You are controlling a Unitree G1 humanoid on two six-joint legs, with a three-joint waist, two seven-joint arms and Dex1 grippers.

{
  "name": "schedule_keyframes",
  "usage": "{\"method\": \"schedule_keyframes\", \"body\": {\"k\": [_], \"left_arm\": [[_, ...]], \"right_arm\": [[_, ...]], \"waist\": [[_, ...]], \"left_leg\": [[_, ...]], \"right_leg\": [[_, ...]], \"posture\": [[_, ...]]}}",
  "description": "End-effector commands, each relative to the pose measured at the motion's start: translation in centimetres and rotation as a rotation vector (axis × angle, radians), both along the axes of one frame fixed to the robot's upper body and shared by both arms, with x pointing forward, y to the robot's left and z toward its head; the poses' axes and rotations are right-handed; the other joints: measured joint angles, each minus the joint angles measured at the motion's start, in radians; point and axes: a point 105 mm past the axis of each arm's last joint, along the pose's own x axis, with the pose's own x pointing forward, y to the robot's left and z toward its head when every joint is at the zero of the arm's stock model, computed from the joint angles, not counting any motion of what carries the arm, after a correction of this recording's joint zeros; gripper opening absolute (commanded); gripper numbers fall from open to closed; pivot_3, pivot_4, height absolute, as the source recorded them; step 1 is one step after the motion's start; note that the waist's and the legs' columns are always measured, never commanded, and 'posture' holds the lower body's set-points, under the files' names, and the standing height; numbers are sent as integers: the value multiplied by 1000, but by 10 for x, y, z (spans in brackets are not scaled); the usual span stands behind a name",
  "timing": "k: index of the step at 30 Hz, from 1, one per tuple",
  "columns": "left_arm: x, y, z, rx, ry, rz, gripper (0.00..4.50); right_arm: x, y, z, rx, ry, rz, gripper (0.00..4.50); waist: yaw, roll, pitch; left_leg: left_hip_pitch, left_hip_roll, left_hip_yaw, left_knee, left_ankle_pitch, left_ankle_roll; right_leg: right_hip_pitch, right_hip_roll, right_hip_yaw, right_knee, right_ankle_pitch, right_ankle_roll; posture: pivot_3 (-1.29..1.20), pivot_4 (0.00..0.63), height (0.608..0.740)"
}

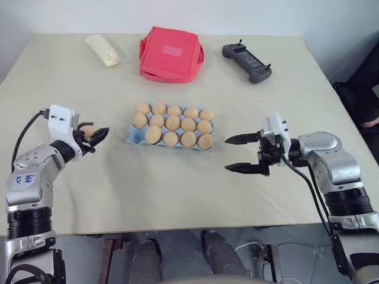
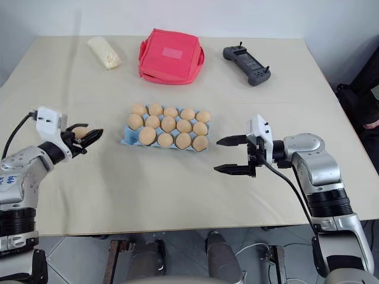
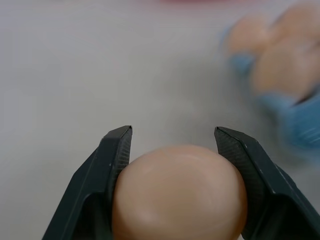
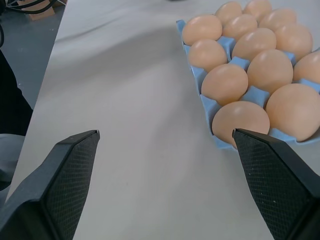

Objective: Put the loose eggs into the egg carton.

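A tan-brown loose egg (image 1: 89,131) sits between the two black fingers of my left gripper (image 1: 100,135), which is shut on it above the table, to the left of the egg carton (image 1: 134,137). The left wrist view shows the same egg (image 3: 180,195) pressed between both fingers (image 3: 112,165). The light blue carton holds several eggs (image 1: 172,123); its near-left corner cup shows bare blue. My right gripper (image 1: 228,155) hangs open to the right of the carton, pointing at it, with nothing between its fingers. The right wrist view shows the carton's edge (image 4: 207,107) close ahead.
A red fabric bag (image 1: 171,53) lies behind the carton at the back of the table. A black handheld controller (image 1: 247,62) lies at the back right and a pale wrapped packet (image 1: 103,50) at the back left. The table's front edge runs below both arms.
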Motion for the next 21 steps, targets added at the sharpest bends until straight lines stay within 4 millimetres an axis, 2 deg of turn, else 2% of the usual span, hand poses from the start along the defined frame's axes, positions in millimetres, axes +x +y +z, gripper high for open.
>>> {"method": "schedule_keyframes", "body": {"k": [1, 6, 12, 18, 19, 21], "left_arm": [[-7, -42, 15, -10, -34, -179, 2366], [-2, -72, 7, -12, 0, -289, 2366], [10, -81, 1, 5, 0, -312, 2366], [20, -76, 4, 29, -19, -271, 4313], [20, -76, 5, 31, -21, -270, 4485], [20, -75, 6, 36, -22, -272, 4485]], "right_arm": [[-4, -2, 12, 29, -51, -8, 4500], [-7, -4, 10, 35, -53, -27, 4500], [-10, -7, 10, 40, -58, -50, 4500], [-13, -9, 9, 42, -58, -71, 4500], [-13, -9, 9, 42, -58, -72, 4500], [-14, -10, 9, 42, -57, -75, 4500]], "waist": [[2, 0, 0], [4, 0, 0], [0, 0, 0], [4, 0, 0], [4, 0, 0], [4, 0, 0]], "left_leg": [[0, 0, 0, 0, 0, 0], [0, 0, -1, 2, 0, 0], [0, 0, -1, 3, 0, 1], [0, 0, -1, 4, 0, 1], [0, 0, -1, 4, 0, 1], [0, 0, -1, 5, 0, 1]], "right_leg": [[0, 0, 0, 0, 0, 0], [1, 0, 0, 0, 0, 1], [1, 0, 0, 0, 1, 1], [1, 0, 1, 1, 1, 1], [2, 0, 1, 1, 1, 1], [2, 0, 1, 1, 1, 2]], "posture": [[0, 150, 740], [0, 150, 740], [0, 150, 740], [0, 150, 740], [0, 150, 740], [0, 150, 740]]}}
